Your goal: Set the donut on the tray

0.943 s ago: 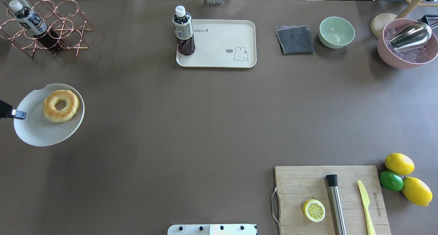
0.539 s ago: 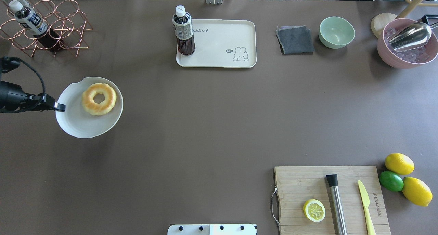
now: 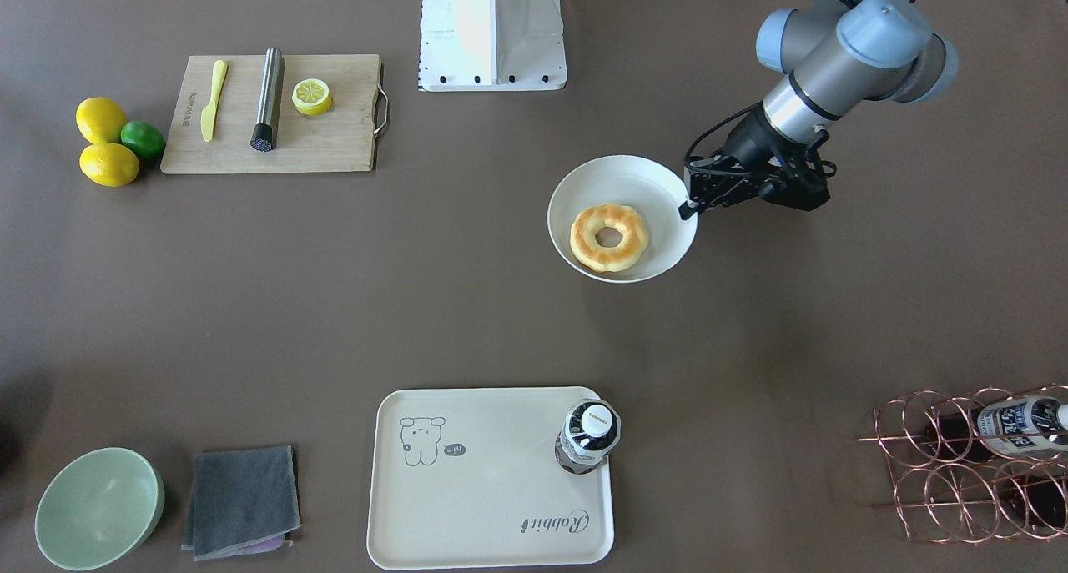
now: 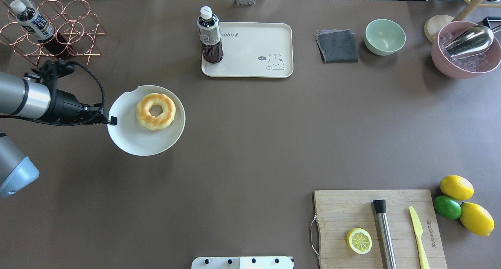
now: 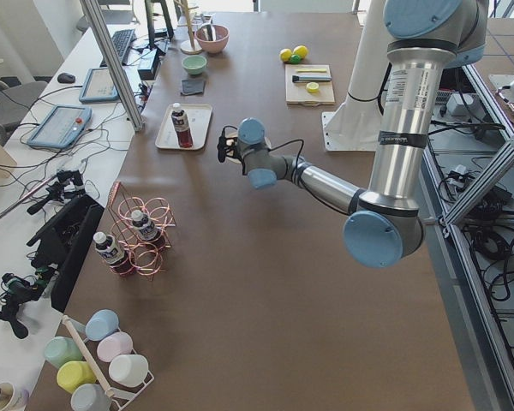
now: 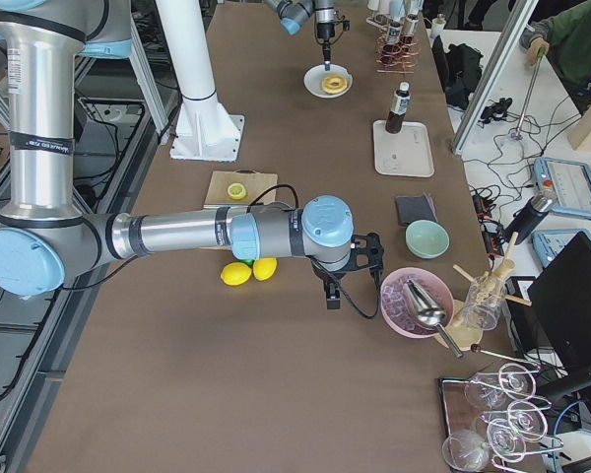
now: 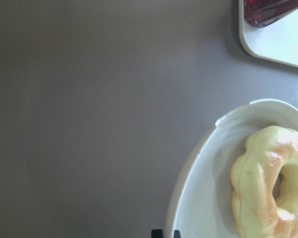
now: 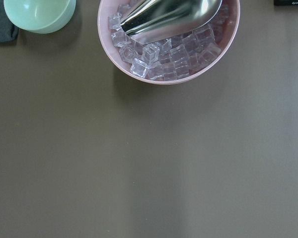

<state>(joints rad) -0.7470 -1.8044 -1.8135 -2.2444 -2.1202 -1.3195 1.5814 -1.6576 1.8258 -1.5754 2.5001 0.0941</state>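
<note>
The golden-yellow donut [image 4: 155,111] lies on a round white dish [image 4: 133,141]. My left gripper [image 4: 111,121] is shut on the dish's left rim and holds it over the table, left of centre. The front-facing view shows the donut [image 3: 609,237], the dish [image 3: 626,177] and the gripper [image 3: 686,210]. The left wrist view shows the donut [image 7: 268,183] at lower right. The cream rabbit tray [image 4: 250,49] lies at the far middle, apart from the dish. My right gripper [image 6: 330,296] shows only in the exterior right view, and I cannot tell if it is open or shut.
A dark drink bottle [image 4: 210,36] stands on the tray's left end. A copper wire rack [image 4: 58,34] with bottles is at the far left. A grey cloth [image 4: 337,46], green bowl [image 4: 385,37] and pink ice bowl [image 4: 440,61] are at the far right. A cutting board [image 4: 352,210] is at the near right.
My left arm has moved to the right, carrying the dish with the donut from the table's left edge toward the middle. My right gripper has moved a little. Nothing else has moved.
</note>
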